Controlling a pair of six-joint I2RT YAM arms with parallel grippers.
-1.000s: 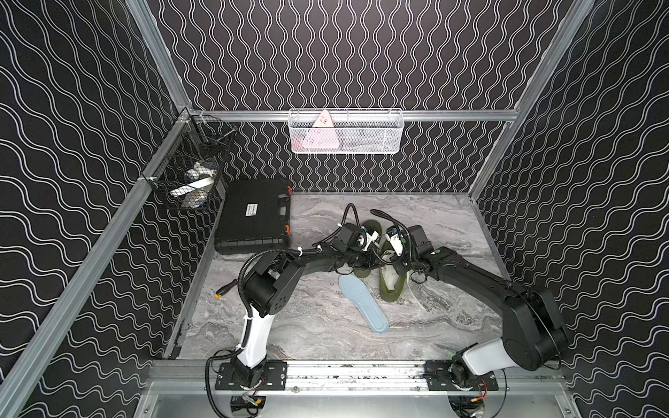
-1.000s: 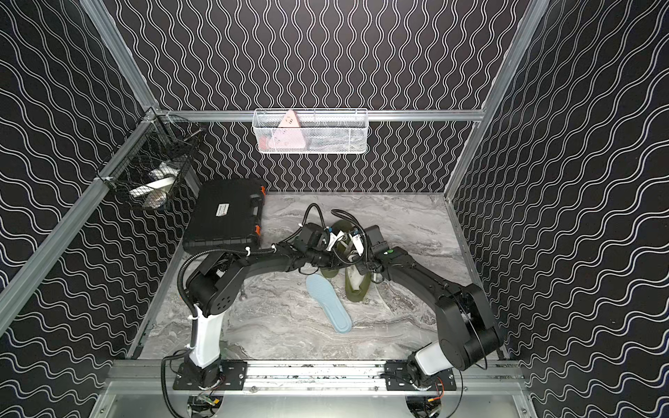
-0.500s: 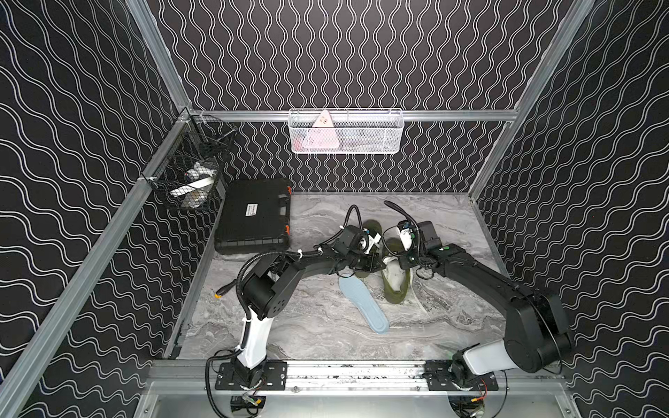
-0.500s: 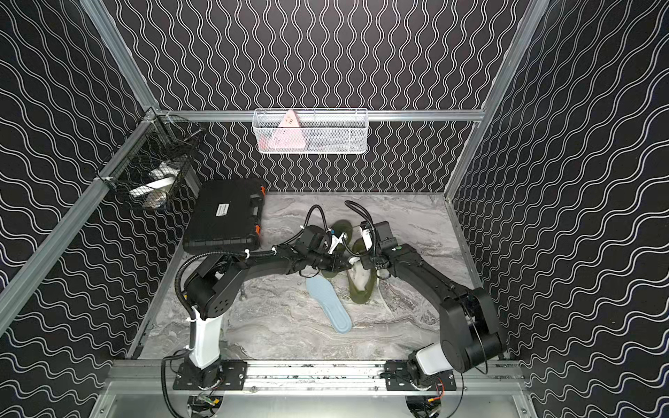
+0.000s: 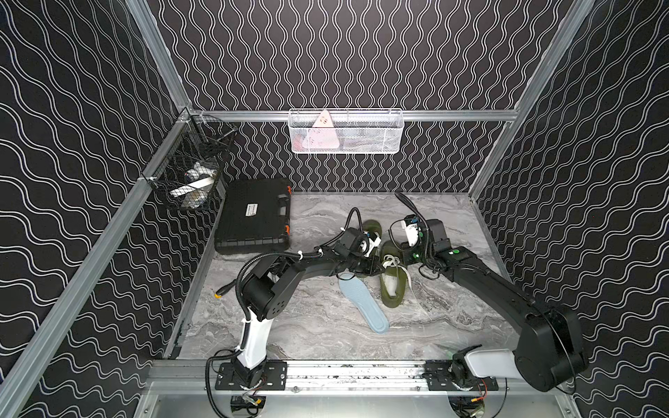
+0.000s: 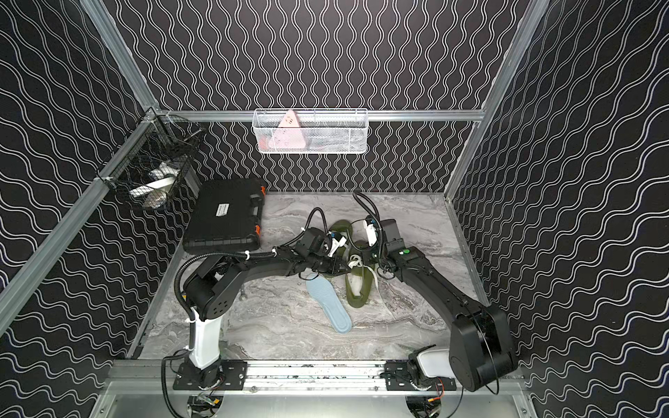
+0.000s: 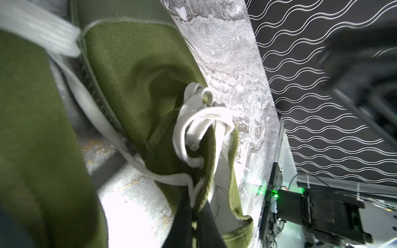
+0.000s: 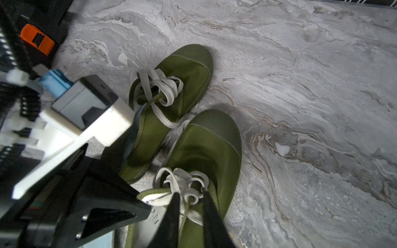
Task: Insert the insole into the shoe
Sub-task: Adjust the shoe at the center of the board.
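Note:
Two olive-green shoes with white laces lie mid-table in both top views. The nearer shoe (image 5: 392, 287) (image 6: 358, 289) has its opening up; the other shoe (image 5: 371, 227) lies behind it. A light-blue insole (image 5: 364, 305) (image 6: 327, 304) lies flat on the table left of the nearer shoe. My left gripper (image 5: 378, 269) (image 7: 194, 206) is shut on the nearer shoe's collar edge, with a lace caught in it. My right gripper (image 5: 400, 260) (image 8: 191, 206) hangs over that shoe's laces (image 8: 182, 184). Its fingers (image 8: 175, 214) stand apart on either side of the tongue, pinching nothing.
A black tool case (image 5: 253, 220) with orange latches lies at the back left. A black wire basket (image 5: 192, 177) hangs on the left wall. A white mesh basket (image 5: 345, 132) hangs on the back wall. A loose cable plug (image 5: 222, 291) lies near the left arm.
My right gripper has opened from shut and its wrist has risen and drawn slightly to the right. The left gripper keeps its hold on the shoe. The insole has not moved.

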